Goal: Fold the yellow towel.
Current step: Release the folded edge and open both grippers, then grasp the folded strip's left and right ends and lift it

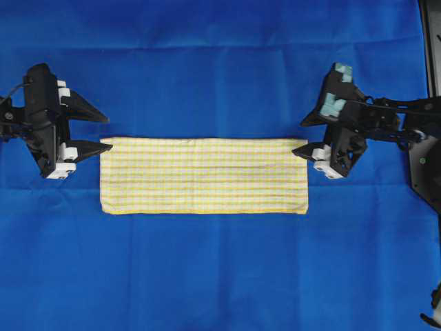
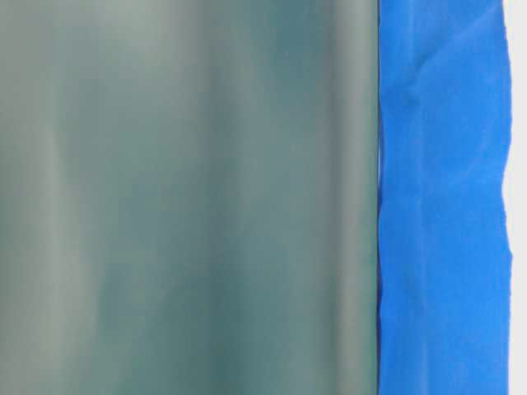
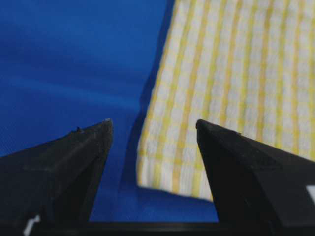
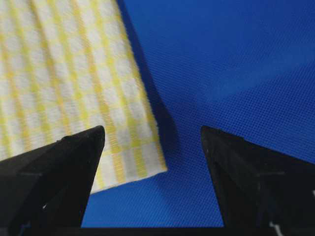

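Blue backdrop cloth (image 1: pixel 220 62) covers the whole desk, a few soft creases, nothing else lying on it. Table-level view is mostly blocked by a blurred grey-green surface w/ only a strip of blue at the right, so no help there.

Yellow towel (image 1: pixel 204 176) lies flat mid-desk as a long narrow band; it looks already folded once lengthwise, though the layers can't be counted from above. Long axis runs left–right, short ends facing the two arms.

Left claw (image 1: pixel 91 132) sits at the towel's left end, fingers spread apart, nothing between them; its lower tip is at or just over the top-left corner. Left wrist view shows that corner (image 3: pixel 167 172) between the two tips, still flat on the blue.

Right claw (image 1: pixel 303 138) mirrors it at the right end, also wide apart and empty, lower tip at the top-right corner. Right wrist view: corner (image 4: pixel 142 157) lies between the tips, nearer the right one.

Judgement: both arms are abt equally close, each lined up on its own far corner. Next fold prob. depends on pinching those short ends; whether tips touch fabric yet, can't tell.
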Tool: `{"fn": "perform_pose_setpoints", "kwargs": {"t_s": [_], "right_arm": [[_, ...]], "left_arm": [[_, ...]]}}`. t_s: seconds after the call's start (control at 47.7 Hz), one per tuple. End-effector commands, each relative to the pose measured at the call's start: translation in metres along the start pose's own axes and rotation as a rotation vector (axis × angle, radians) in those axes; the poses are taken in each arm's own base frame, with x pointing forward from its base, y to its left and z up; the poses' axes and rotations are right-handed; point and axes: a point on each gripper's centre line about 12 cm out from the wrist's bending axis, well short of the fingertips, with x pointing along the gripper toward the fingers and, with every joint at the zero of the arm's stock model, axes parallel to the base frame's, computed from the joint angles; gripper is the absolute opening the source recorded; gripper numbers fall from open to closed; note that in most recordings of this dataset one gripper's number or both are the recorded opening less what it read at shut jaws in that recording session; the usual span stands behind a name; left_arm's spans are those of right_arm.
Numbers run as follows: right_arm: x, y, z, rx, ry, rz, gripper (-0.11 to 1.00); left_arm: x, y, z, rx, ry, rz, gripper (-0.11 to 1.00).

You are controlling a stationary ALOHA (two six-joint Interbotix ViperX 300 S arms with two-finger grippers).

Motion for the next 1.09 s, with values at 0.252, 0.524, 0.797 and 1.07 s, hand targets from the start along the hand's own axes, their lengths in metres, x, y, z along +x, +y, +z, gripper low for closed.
{"fn": "perform_pose_setpoints", "kwargs": {"t_s": [0.252,0.524,0.797,1.07], "right_arm": [[0.011,0.000,0.006,-0.001,-0.014,-0.009,0.76],[0.011,-0.002,0.001,-0.005,-0.001,-0.015,0.62],[0.010,-0.002,0.000,-0.020,0.004,-0.015,0.02],[0.008,-0.005,0.004,-0.009,-0.013,-0.020,0.02]], "left_arm": [[0.033,0.010,-0.020,-0.017,0.131,0.042,0.71],[0.035,0.011,-0.030,-0.021,0.178,0.048,0.63],[0.037,0.004,-0.035,0.002,0.262,0.032,0.03],[0.036,0.000,-0.026,0.012,0.272,0.022,0.03]]}}
